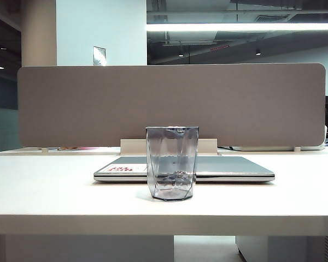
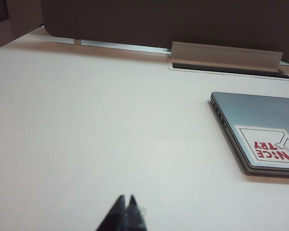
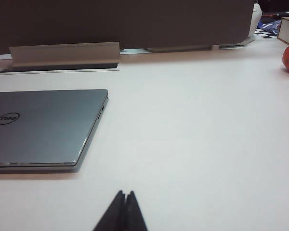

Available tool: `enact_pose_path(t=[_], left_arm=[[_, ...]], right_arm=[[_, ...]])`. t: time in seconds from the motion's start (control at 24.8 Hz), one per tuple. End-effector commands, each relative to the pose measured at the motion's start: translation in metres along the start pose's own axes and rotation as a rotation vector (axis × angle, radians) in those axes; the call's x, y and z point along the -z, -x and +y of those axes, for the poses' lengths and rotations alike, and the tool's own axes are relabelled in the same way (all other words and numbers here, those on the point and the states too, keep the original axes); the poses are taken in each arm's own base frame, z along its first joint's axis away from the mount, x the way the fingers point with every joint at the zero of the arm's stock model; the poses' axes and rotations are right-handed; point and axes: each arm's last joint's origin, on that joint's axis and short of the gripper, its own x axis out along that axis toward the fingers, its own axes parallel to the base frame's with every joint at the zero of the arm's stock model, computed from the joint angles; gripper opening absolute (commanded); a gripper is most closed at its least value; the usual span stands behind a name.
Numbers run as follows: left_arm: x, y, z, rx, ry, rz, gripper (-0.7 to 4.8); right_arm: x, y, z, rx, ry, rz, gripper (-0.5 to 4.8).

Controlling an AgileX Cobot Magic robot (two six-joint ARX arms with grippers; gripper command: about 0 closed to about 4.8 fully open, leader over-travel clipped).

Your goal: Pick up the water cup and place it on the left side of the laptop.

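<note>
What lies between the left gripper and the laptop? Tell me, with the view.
Only bare white table. The left wrist view shows the shut left gripper low over the tabletop, apart from the laptop, with nothing in between.

The left gripper (image 2: 126, 198) hung above the table, its dark fingers pressed together, tips pointing toward twelve o'clock. The right gripper (image 3: 125, 193) sat likewise, jaws closed, holding nothing. Neither arm showed from outside.
</note>
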Motion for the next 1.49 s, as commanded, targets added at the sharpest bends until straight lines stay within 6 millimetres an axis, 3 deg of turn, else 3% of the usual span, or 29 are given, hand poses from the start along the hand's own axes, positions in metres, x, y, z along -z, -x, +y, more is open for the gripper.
enact_pose_path(t=[0.04, 0.52, 0.76, 1.01, 1.49], left_arm=[[-0.001, 0.0, 0.0, 0.006, -0.001, -0.006, -0.05], [-0.001, 0.0, 0.0, 0.006, 0.0, -0.006, -0.05], [-0.001, 0.0, 0.0, 0.006, -0.001, -0.007, -0.05], [-0.001, 0.0, 0.0, 0.006, 0.0, -0.007, -0.05], [-0.002, 0.0, 0.0, 0.006, 0.0, -0.008, -0.05]], right_arm=[[0.0, 0.0, 0.0, 0.002, 0.002, -0.011, -0.01], [0.0, 0.0, 0.0, 0.0, -0.013, -0.015, -0.01], [-0.005, 0.0, 0.004, -0.123, -0.105, -0.053, -0.01], [-0.016, 0.003, 0.009, -0.301, -0.114, -0.143, -0.01], [-0.053, 0.016, 0.01, -0.314, -0.145, -0.235, -0.01]])
